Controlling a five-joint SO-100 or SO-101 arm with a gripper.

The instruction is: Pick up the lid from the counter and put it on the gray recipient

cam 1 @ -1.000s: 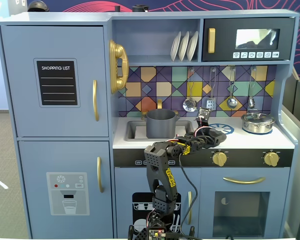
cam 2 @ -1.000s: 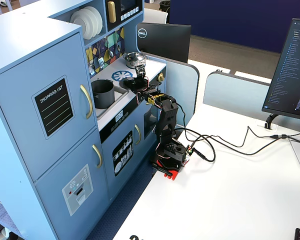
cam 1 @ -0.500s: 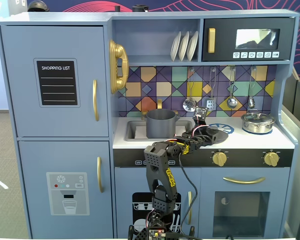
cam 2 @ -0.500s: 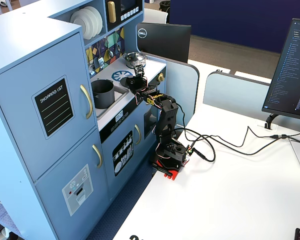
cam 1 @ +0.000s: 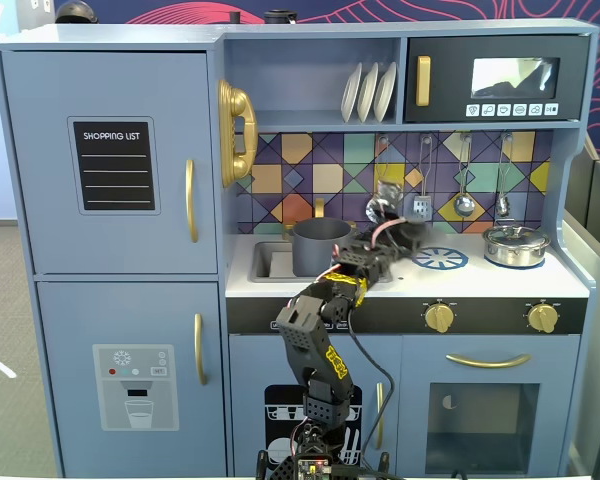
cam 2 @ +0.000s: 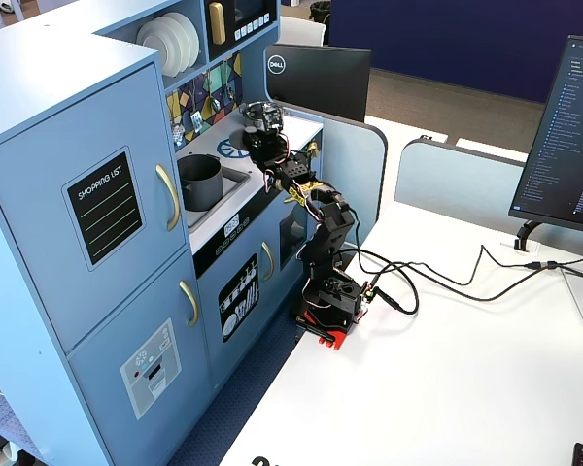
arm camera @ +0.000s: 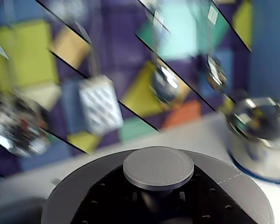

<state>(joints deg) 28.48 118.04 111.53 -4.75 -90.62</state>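
Observation:
The lid (arm camera: 84, 189) is a dark-gray disc that fills the bottom of the wrist view, with its round knob (arm camera: 158, 167) in the middle. My gripper (arm camera: 158, 198) is shut on the knob's stem, its black jaws on either side under the knob. In a fixed view the gripper (cam 1: 400, 236) holds the lid (cam 1: 417, 238) low over the white counter, left of the blue-and-white burner print (cam 1: 440, 259). The gray recipient (cam 1: 320, 245) stands open in the sink to the left of the gripper; it also shows in the other fixed view (cam 2: 201, 182).
A shiny silver pot (cam 1: 515, 245) with its own lid stands at the counter's right end and shows in the wrist view (arm camera: 263, 135). Utensils (cam 1: 464, 203) hang on the tiled back wall. A shelf with plates (cam 1: 368, 92) is overhead.

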